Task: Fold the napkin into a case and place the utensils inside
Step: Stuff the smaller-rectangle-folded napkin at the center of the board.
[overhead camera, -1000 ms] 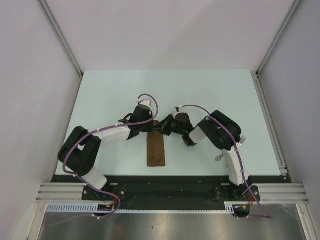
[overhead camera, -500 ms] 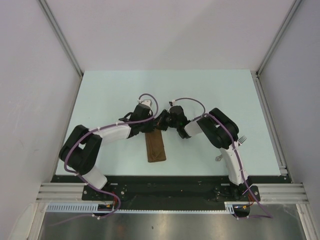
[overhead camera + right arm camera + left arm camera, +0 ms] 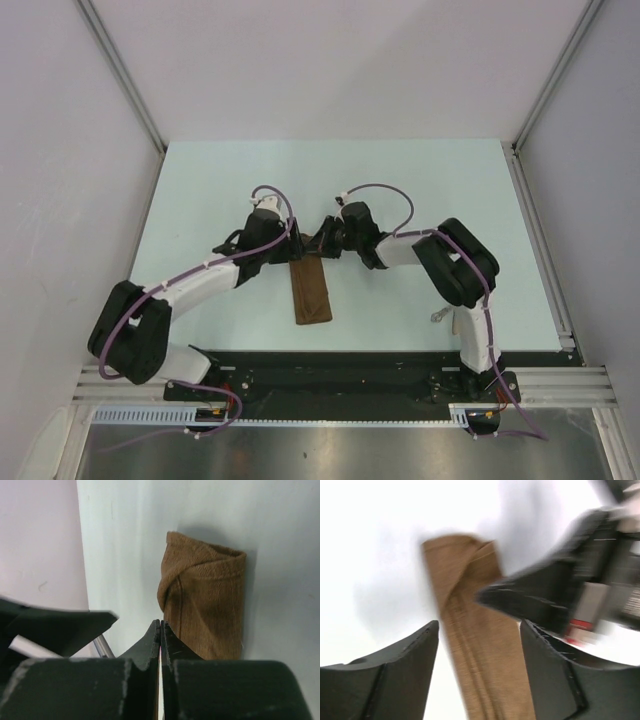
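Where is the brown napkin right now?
In the top view, the folded napkin lies on the table, in the middle toward the near edge. Its far end sits right beside the left hand and the right hand.

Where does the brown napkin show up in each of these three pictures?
Top external: the napkin, a folded strip at the picture's centre.
Left wrist: centre, running to the bottom edge.
Right wrist: right of centre, upper half.
Shared landmark: the right gripper, at the napkin's far end.
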Robot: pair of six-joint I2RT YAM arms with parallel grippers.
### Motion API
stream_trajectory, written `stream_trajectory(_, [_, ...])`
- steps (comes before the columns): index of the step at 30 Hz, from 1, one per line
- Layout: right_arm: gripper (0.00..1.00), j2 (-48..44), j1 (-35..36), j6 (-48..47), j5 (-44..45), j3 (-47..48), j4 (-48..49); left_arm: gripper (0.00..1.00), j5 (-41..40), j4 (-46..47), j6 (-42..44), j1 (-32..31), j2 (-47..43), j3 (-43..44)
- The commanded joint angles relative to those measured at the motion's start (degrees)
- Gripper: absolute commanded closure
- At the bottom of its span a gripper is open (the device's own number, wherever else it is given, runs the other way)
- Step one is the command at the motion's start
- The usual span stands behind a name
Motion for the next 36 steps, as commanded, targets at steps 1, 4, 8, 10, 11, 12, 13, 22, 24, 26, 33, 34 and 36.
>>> stream_trajectory(1, [0.99,-7.2,-0.3,-6.4,1.0,-2.3,-7.2,0.26,1.0,0.1,-2.0,1.1,3.2,-1.3])
stream_trajectory(4, [0.97,-11.7,-1.0,-10.0,2.7,-4.5,-10.8,0.22,1.9,-0.3,-2.0,1.1,5.6,-0.1])
stream_trajectory(8, [0.95,-16.4,-1.8,-14.2,4.4,-8.0,-16.2,0.22,1.4,0.2,-1.9,1.1,9.4,-0.1])
stream_trajectory(10, [0.95,-17.8,-1.5,-15.7,4.9,-9.1,-17.0,0.23,1.3,0.1,-1.9,1.1,10.8,0.1])
stream_trajectory(11, [0.95,-18.8,-0.8,-16.2,5.3,-9.8,-17.7,0.23,1.1,0.0,-2.0,1.1,11.3,0.1])
stream_trajectory(12, [0.94,-19.1,0.0,-16.7,5.6,-9.9,-18.1,0.28,1.0,0.1,-2.0,1.2,12.0,-0.2])
stream_trajectory(13, [0.94,-19.2,0.6,-17.1,5.4,-10.1,-18.1,0.31,0.9,0.1,-2.1,1.3,12.1,-0.7])
stream_trajectory(22, [0.68,-18.9,9.0,-25.5,12.2,-5.7,-26.6,0.93,8.7,9.0,-2.9,4.1,9.6,-6.9])
stream_trajectory(24, [0.66,-18.7,9.8,-26.8,13.7,-4.4,-29.9,1.0,9.5,9.6,-3.0,4.2,9.1,-7.2])
stream_trajectory(26, [0.62,-19.2,11.3,-28.3,16.8,-2.8,-33.1,0.9,9.7,9.2,-3.2,4.2,8.3,-6.7])
stream_trajectory(33, [0.51,-16.5,15.2,-31.0,22.4,4.9,-41.2,0.32,1.6,-1.9,-7.4,4.6,-4.3,-7.6])
stream_trajectory(34, [0.5,-15.9,15.7,-31.0,22.8,5.7,-42.7,0.31,-3.8,-5.0,-10.4,4.7,-6.7,-7.5])
stream_trajectory(36, [0.45,-13.4,16.8,-31.1,25.1,9.1,-44.4,0.26,-8.1,-13.3,-15.7,5.8,-15.6,-7.4])
